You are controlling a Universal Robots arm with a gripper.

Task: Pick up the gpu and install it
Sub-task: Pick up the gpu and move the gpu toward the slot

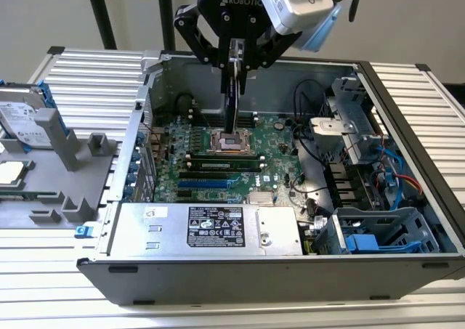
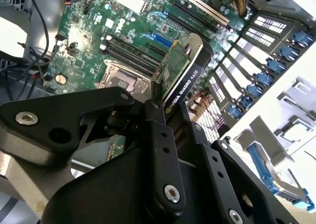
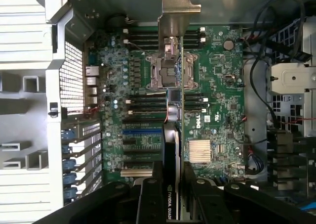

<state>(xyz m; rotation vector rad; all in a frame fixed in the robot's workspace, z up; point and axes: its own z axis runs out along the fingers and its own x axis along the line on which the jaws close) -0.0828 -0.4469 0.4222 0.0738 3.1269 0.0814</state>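
The end effector (image 1: 234,66) pinches the gpu (image 1: 232,104) by its upper edge, upright over the motherboard (image 1: 283,136) inside the open case (image 1: 218,278); seemingly light, stiff, fragile, best gripped across its 2 flat faces.

Case (image 1: 408,122) top open | gpu (image 1: 230,104) in gripper (image 1: 234,64) hangs clear above motherboard (image 1: 280,155) | frame bottom: power supply (image 1: 211,227) | exterior view's right: drive cage (image 1: 352,115), cables (image 1: 392,162)
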